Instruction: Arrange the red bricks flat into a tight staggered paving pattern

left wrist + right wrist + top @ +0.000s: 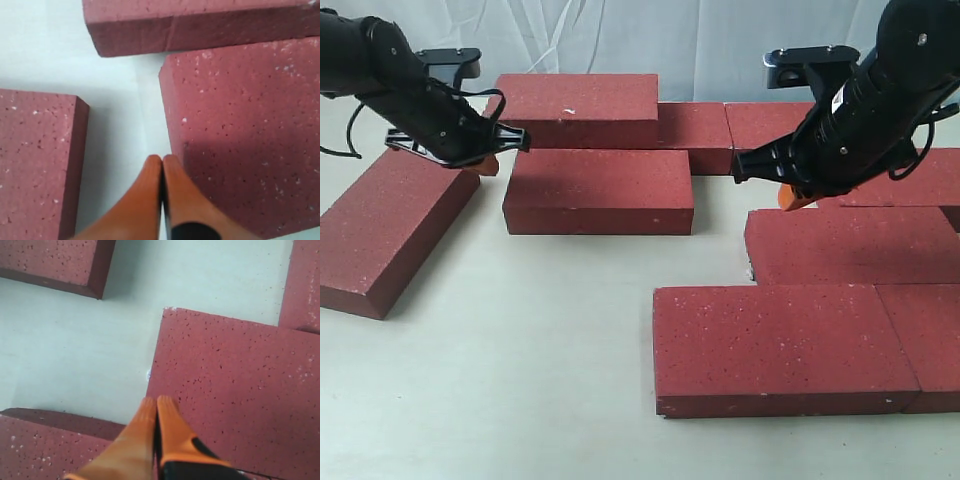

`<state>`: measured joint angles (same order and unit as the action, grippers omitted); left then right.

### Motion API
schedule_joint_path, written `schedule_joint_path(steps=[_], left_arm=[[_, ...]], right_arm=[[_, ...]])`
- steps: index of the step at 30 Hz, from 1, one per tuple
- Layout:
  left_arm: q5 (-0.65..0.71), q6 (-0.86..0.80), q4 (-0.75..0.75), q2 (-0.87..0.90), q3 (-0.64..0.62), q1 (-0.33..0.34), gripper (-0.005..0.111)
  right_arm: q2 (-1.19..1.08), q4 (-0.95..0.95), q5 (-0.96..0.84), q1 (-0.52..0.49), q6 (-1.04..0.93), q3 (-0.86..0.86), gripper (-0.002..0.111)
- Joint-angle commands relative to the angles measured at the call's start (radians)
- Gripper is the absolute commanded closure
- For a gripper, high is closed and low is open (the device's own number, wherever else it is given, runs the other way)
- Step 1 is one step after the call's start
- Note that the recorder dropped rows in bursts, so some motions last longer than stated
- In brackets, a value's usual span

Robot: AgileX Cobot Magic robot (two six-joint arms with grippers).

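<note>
Your red bricks (780,345) all lie flat on the pale table (520,400). Most have their long axis running left to right. These are the middle brick (598,190), the chipped brick (578,100) just beyond it with a small white mark on top, two more in the far row to its right, and a stepped cluster on the right that reaches toward the near side. The odd one out is the slanted brick (390,235) on the left. Its long axis runs from near left toward far right, and it sits apart from the others.

Your left gripper (488,162) has its orange fingertips (150,172) pressed together on nothing, over the gap between the slanted brick and the middle brick's left end. Your right gripper (795,198) is likewise pinched together and empty, its tips at the left edge of the right brick (850,245). A small white label (840,100) on the right arm is too small to read.
</note>
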<state>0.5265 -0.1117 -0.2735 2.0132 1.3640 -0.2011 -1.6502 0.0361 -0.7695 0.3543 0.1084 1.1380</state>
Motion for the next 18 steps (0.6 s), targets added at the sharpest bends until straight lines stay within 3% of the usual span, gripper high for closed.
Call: schedule_joint_path(steps=[1, 18], left_arm=[[-0.008, 0.002, -0.007, 0.036, 0.003, -0.001, 0.107], [-0.032, -0.030, -0.141, 0.106, 0.012, -0.031, 0.107]], right_arm=[[0.000, 0.001, 0.017, -0.005, -0.002, 0.002, 0.109], [0.000, 0.001, 0.017, -0.005, -0.002, 0.002, 0.109]])
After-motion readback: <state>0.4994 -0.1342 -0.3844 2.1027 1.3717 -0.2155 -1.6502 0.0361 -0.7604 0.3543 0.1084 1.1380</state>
